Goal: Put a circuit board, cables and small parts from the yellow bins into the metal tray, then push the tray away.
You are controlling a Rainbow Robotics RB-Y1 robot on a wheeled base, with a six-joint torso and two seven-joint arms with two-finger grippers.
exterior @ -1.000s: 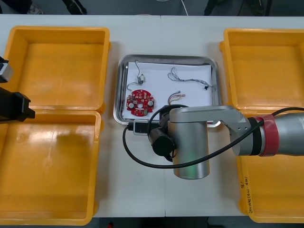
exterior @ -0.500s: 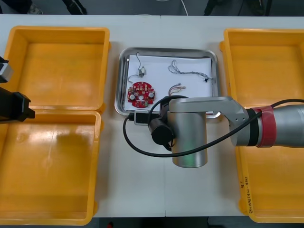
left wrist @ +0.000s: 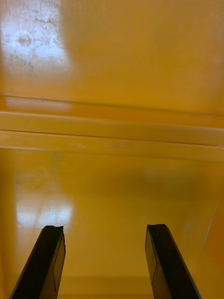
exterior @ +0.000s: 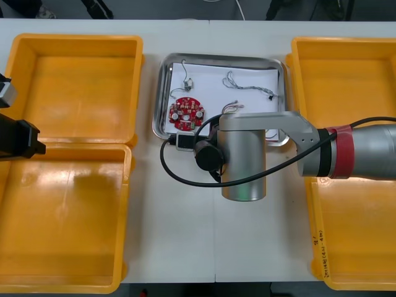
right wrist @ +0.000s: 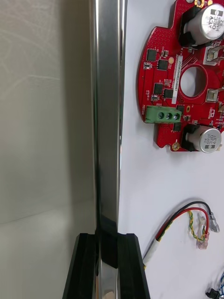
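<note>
Care is needed here, because the last step, the push, seems to be under way. The metal tray is seen on the worktop between the yellow bins. Its near rim is pinched by the right tool, whose black fingers are held apart only by that thin rim. On the tray's white inside, a round red circuit board is laid close to the held rim. A red and yellow cable is just beside the board, and other cables and a small metal part are farther in. The left tool is parked over a bin on the left, with its fingers wide apart and nothing between them.

A few things could go wrong. The rim is thin and shiny, so it could be lost from the pinch if the push is made too fast. The tray is held at one spot only and already looks a little turned, so it could be swung round and knocked into a bin at the side. The loose things (nothing holds them down) could be slid about or thrown over the rim by a jerk. The tray could also be sent too far toward the back edge.

Some things are hard to see. From above, the right tool and the near rim are covered by the right arm. At the wrist, one more cable is cut off at the corner, so its kind cannot be told.
</note>
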